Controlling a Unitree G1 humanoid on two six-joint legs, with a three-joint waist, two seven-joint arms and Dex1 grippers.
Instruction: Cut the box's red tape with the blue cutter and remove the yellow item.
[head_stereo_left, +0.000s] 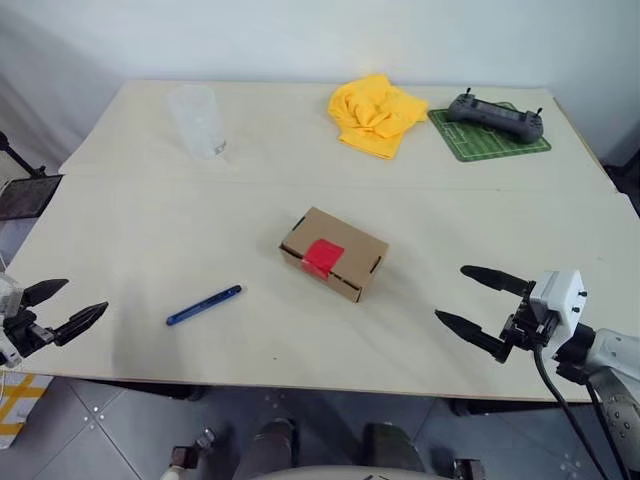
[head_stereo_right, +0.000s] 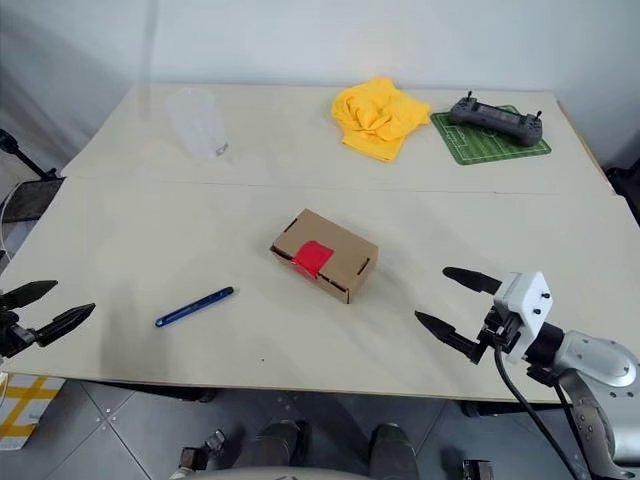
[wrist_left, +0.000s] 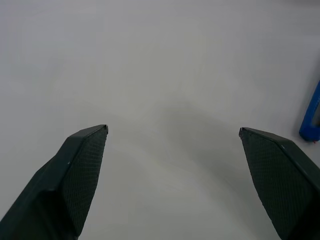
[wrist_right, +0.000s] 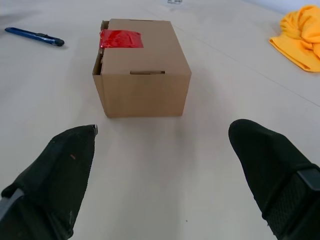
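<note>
The box (head_stereo_left: 333, 253), a small brown carton, lies closed in the middle of the table, with the red tape (head_stereo_left: 322, 257) across its lid edge. The blue cutter (head_stereo_left: 204, 305) lies flat on the table to the box's left. My left gripper (head_stereo_left: 87, 295) hovers open at the table's front left edge, left of the cutter, holding nothing. At the front right, my right gripper (head_stereo_left: 450, 292) is open and empty, pointing at the box (wrist_right: 142, 70) a short way off. The yellow item is in view.
A crumpled yellow cloth (head_stereo_left: 377, 113) lies at the back of the table. To its right, a dark controller (head_stereo_left: 495, 113) rests on a green mat (head_stereo_left: 520, 142). A clear plastic cup (head_stereo_left: 200, 120) stands at the back left. The table's front edge (head_stereo_left: 300, 375) runs just before both grippers.
</note>
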